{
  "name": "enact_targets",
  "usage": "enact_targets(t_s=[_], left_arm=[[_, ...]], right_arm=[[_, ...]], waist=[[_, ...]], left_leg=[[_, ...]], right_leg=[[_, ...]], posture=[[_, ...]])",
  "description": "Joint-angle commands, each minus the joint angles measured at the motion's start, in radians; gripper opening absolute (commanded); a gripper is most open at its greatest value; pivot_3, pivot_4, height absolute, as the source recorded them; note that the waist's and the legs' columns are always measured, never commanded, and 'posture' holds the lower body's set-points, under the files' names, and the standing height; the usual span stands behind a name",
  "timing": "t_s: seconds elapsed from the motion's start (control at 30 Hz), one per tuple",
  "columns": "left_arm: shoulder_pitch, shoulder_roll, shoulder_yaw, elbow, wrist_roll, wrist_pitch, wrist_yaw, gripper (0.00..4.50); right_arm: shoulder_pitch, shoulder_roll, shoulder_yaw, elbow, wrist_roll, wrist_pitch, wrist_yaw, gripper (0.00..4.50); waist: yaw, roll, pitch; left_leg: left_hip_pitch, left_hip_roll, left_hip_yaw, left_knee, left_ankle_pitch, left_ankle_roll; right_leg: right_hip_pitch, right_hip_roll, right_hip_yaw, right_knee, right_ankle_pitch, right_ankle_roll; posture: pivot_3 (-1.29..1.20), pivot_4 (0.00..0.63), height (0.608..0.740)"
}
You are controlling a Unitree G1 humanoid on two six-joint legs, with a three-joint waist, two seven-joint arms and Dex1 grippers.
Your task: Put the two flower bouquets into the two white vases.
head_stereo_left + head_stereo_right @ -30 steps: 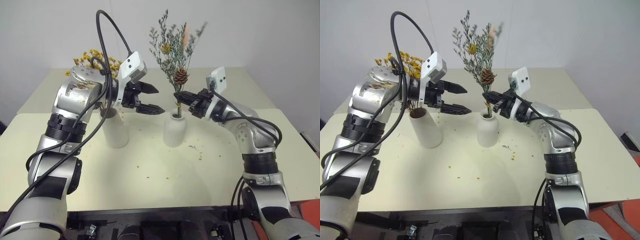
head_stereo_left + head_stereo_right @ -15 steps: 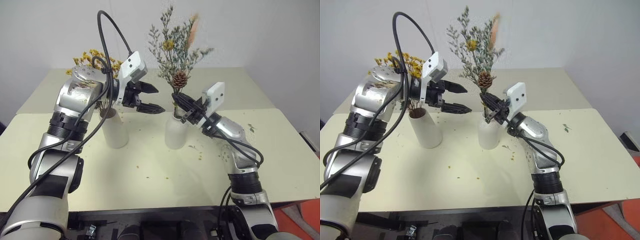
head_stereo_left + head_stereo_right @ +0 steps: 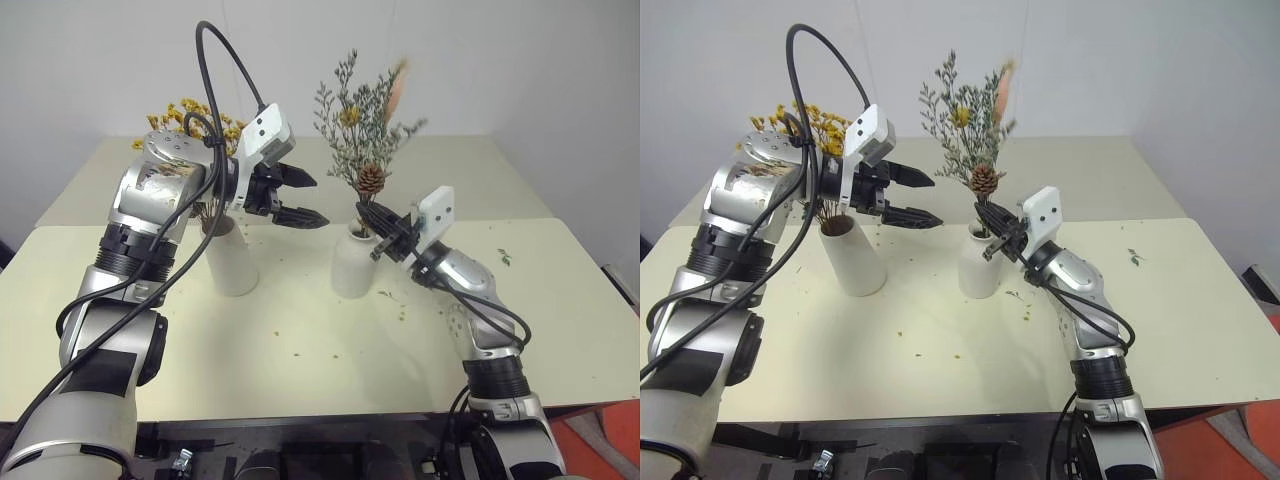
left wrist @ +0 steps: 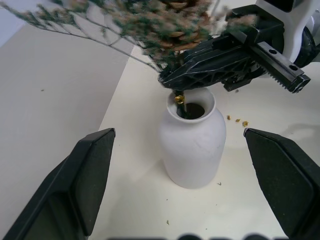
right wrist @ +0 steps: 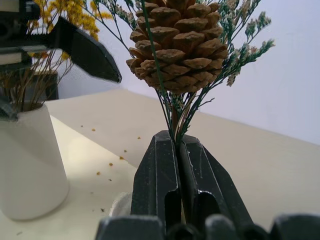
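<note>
The yellow-orange bouquet (image 3: 195,115) stands in the plain cylinder vase (image 3: 230,262) on the left. My left gripper (image 3: 308,200) hangs open in the air between the two vases, holding nothing. The grey-green bouquet (image 3: 365,125) with its pine cone (image 3: 370,180) stands upright over the rounded bottle vase (image 3: 352,262). My right gripper (image 3: 368,215) is shut on its stems just above the vase's mouth. In the left wrist view a stem (image 4: 181,102) reaches down into that mouth. The right wrist view shows the stems pinched between the fingers (image 5: 160,165) below the pine cone (image 5: 175,45).
Dried petal crumbs (image 3: 395,300) lie scattered on the cream table (image 3: 300,370) around the vases. A small green scrap (image 3: 503,257) lies at the right. A second table top (image 3: 480,165) adjoins behind, with a white wall beyond.
My right gripper has sunk with the grey-green bouquet and turned, bringing the stems down to the bottle vase's mouth. The left arm has stayed still.
</note>
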Motion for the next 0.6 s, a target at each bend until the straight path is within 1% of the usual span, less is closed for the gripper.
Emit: enact_targets(t_s=[0.03, 0.2, 0.27, 0.3, 0.6], left_arm=[[-0.035, 0.004, 0.01, -0.017, -0.003, -0.008, -0.001, 4.5], [-0.04, 0.002, 0.008, -0.015, -0.001, -0.01, -0.003, 4.5], [-0.04, 0.002, 0.008, -0.014, -0.001, -0.01, -0.004, 4.5], [-0.04, 0.002, 0.008, -0.014, -0.001, -0.01, -0.004, 4.5], [-0.04, 0.001, 0.008, -0.013, 0.0, -0.013, -0.006, 4.5]], right_arm=[[0.009, -0.012, -0.005, -0.063, -0.004, -0.036, 0.001, 0.03], [0.016, -0.007, 0.005, -0.06, -0.019, -0.047, -0.003, 0.03], [0.016, -0.004, 0.006, -0.057, -0.024, -0.051, -0.007, 0.57], [0.016, -0.004, 0.006, -0.056, -0.025, -0.053, -0.009, 0.74], [-0.005, -0.013, 0.003, -0.075, -0.016, -0.035, -0.004, 3.82]], waist=[[0.0, 0.0, 0.0], [-0.002, 0.0, 0.0], [-0.002, 0.0, 0.0], [-0.001, 0.0, 0.0], [-0.001, 0.0, 0.0]], left_leg=[[0.0, 0.0, 0.0, 0.0, 0.0, 0.0], [0.0, 0.0, 0.0, 0.0, 0.0, 0.0], [0.0, 0.0, 0.0, 0.0, 0.0, 0.0], [0.0, 0.0, 0.0, 0.0, 0.0, 0.0], [0.0, 0.0, 0.0, 0.0, 0.0, 0.0]], right_leg=[[0.0, 0.0, 0.0, 0.0, 0.0, 0.0], [0.0, 0.0, 0.0, 0.0, 0.0, 0.0], [0.0, 0.0, 0.0, 0.0, 0.0, 0.0], [0.0, 0.0, 0.0, 0.0, 0.0, 0.0], [0.0, 0.0, 0.0, 0.0, 0.0, 0.0]], posture=[[0.0, 0.15, 0.74], [0.0, 0.15, 0.74], [0.0, 0.15, 0.74], [0.0, 0.15, 0.74], [0.0, 0.15, 0.74]])
